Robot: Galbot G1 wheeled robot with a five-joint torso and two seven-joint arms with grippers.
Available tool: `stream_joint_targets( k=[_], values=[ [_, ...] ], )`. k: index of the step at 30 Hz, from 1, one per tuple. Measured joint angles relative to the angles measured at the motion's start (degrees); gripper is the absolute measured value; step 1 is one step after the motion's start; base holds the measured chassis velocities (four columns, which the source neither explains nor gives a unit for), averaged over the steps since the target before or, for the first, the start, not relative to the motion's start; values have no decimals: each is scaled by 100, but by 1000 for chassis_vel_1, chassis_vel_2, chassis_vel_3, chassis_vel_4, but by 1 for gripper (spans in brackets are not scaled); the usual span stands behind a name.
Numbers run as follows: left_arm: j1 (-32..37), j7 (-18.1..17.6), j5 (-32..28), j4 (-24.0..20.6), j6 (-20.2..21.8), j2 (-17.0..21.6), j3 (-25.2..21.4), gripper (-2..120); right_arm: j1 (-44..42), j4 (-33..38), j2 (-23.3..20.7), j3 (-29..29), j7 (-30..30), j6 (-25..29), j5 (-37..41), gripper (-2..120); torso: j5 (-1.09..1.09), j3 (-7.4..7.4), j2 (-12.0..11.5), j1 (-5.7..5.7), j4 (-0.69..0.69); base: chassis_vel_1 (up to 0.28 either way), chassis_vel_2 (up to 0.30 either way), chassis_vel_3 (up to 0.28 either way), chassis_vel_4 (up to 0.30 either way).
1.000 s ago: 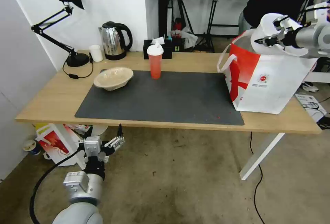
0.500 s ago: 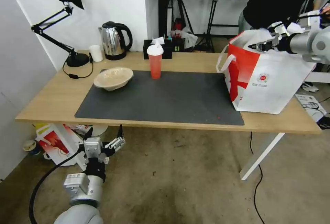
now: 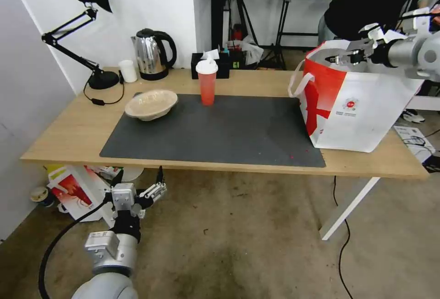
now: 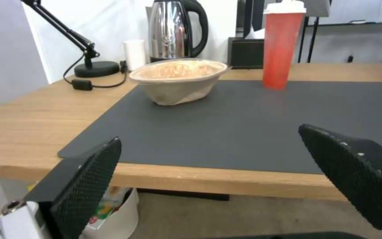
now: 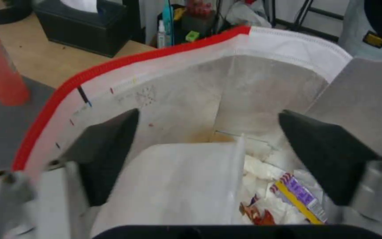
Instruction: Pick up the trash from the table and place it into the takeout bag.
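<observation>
Landmark: the dark grey mat (image 3: 215,129) on the light-wood counter (image 3: 68,134).
Takeout bag (image 3: 362,106): stands upright just off the mat's right end, mouth open, foil lining showing.
Right hand (image 3: 341,57): above the bag's open mouth, fingers spread wide, holding nothing.
Inside the bag: a large white object (image 5: 177,179), probably the white bowl, though the wrist view is too blurred to be sure; beside it crumpled wrappers (image 5: 288,196).
Pulp bowl (image 3: 151,104): on the mat's far left corner, upright.
Red cup (image 3: 207,83): upright at the mat's far edge, near the middle, well apart from the bowl.
Left hand (image 3: 137,188): below the counter's near edge, under the mat's left end, fingers wide apart and empty.
Behind the mat: black tissue box (image 3: 215,63) right behind the cup; kettle (image 3: 153,53), small white cup (image 3: 128,70) and desk lamp (image 3: 89,28) near the counter's far left.
In the way: nothing stands on the mat between cup and bag.
</observation>
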Motion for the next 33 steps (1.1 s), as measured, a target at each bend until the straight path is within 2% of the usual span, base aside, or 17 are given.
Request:
stream_joint_targets(
  k=[2, 4, 5, 12, 15, 16, 18, 20, 21, 25, 26, 30, 31, 33],
  values=[
    [1, 0, 0, -2, 0, 0, -1, 100, 2, 14, -1, 2, 6, 0, 3, 86, 0, 0, 0, 0, 0, 0, 0, 0, 0],
    [0, 0, 0, -12, -2, -1, -2, 100, 2, 82, -14, 19, 118, 0, 99, 96, 1, 0, 0, 0, 0, 0, 0, 0, 0],
    [-1, 0, 0, -12, -2, -1, -2, 100, -4, 109, -21, 36, 149, 0, 123, 98, 0, 0, 0, 0, 1, 0, 0, 0, 0],
    [-17, 4, 10, -14, -3, -17, 6, 100, -126, 268, -91, 275, 279, 0, 238, 100, -1, 0, 0, 0, 1, 0, 0, 0, 0],
    [-13, 5, 32, -20, -3, -27, 16, 100, -591, 540, -176, 875, 485, -1, 258, 100, 1, 0, 0, 0, 0, 0, 0, 0, 0],
    [-13, 5, 32, -20, -3, -27, 16, 100, -591, 540, -176, 875, 485, -1, 258, 100, 1, 0, 0, 0, 0, 0, 0, 0, 0],
    [-11, 7, 48, -20, -3, -26, 16, 100, -1127, 891, -211, 1585, 682, -1, 324, 100, 2, 0, 0, 0, -1, 0, 0, 0, 0],
    [-4, 7, 55, -20, -3, -25, 12, 100, -1420, 1153, -236, 2021, 842, 2, 378, 100, 1, 0, 0, 0, 1, 0, 0, 0, 0],
    [-4, 7, 55, -20, -3, -25, 12, 100, -1420, 1153, -236, 2021, 842, 2, 378, 100, 1, 0, 0, 0, 1, 0, 0, 0, 0],
    [-5, 7, 79, -16, -5, -35, 2, 100, -2159, 1943, -239, 2865, 1466, 212, 708, 100, -2, -1, 1, 0, 0, 0, 0, 0, 0],
    [-5, 7, 79, -16, -5, -35, 2, 100, -2159, 1943, -239, 2865, 1466, 212, 708, 100, -2, -1, 1, 0, 0, 0, 0, 0, 0],
    [-8, 6, 108, -15, -7, -52, -7, 100, -2864, 2738, -47, 3271, 2273, 693, 911, 100, 0, -1, 0, 0, 2, 0, 0, 0, 0],
    [-8, 6, 108, -15, -7, -52, -7, 100, -2864, 2738, -47, 3271, 2273, 693, 911, 100, 0, -1, 0, 0, 2, 0, 0, 0, 0],
    [-5, 6, 111, -18, -7, -56, -14, 100, -3181, 3088, 154, 3366, 2816, 1141, 887, 100, 0, 0, 0, 0, 0, 0, 0, 0, 0]
  ],
)
